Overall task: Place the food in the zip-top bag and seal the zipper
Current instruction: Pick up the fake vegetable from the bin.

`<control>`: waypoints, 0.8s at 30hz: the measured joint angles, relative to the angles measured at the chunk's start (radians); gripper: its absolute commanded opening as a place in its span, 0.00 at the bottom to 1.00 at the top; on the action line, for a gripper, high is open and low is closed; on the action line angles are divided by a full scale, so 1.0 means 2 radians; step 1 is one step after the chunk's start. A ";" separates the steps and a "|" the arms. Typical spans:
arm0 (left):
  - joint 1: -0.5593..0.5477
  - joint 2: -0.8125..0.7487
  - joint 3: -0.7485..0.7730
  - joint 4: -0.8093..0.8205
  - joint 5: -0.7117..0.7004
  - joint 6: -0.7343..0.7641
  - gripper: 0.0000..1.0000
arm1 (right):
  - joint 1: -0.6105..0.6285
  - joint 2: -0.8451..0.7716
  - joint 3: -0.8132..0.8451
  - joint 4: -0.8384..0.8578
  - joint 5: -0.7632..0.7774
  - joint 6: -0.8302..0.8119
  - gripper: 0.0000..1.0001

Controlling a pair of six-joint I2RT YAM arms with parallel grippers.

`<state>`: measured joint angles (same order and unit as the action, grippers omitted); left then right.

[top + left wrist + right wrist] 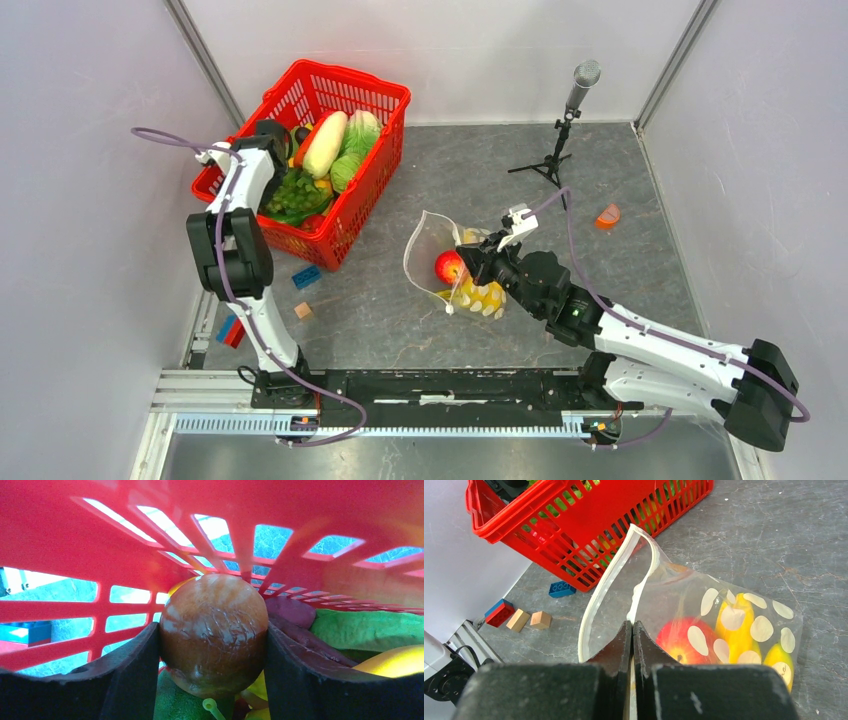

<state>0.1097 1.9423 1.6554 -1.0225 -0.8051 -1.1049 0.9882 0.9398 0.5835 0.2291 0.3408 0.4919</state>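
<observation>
My left gripper (214,652) is down inside the red basket (372,190), its two black fingers (131,672) pressed against both sides of a glossy brown round food piece (215,630). Green, purple and yellow food lies around it. In the top view the left gripper (274,136) is at the basket's left rim. The zip-top bag (729,605) lies on the table holding a red apple (676,637) and yellow bananas (736,627). My right gripper (632,626) is shut on the bag's upper lip, holding the mouth open; the whitish zipper (600,592) arcs up from the fingers.
The basket also holds a white radish, cabbage and leafy greens (340,150). A blue brick (306,277), a wooden cube (303,311) and a red-blue block (231,329) lie near the left arm. A microphone stand (566,120) and an orange piece (607,215) sit at the back right.
</observation>
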 measured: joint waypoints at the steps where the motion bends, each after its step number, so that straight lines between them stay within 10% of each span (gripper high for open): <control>1: 0.000 -0.001 -0.001 0.002 0.000 0.001 0.52 | 0.000 0.001 0.000 0.000 0.000 0.000 0.04; 12: 0.001 -0.064 -0.061 0.062 0.016 0.047 0.15 | 0.000 0.004 0.000 0.001 0.000 0.000 0.04; 24: -0.006 -0.235 -0.144 0.182 0.093 0.129 0.12 | 0.000 0.000 0.000 -0.001 0.000 0.000 0.03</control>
<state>0.0967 1.4727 1.3674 -0.6579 -0.6182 -0.8478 0.9882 0.9405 0.5835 0.2279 0.3416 0.4923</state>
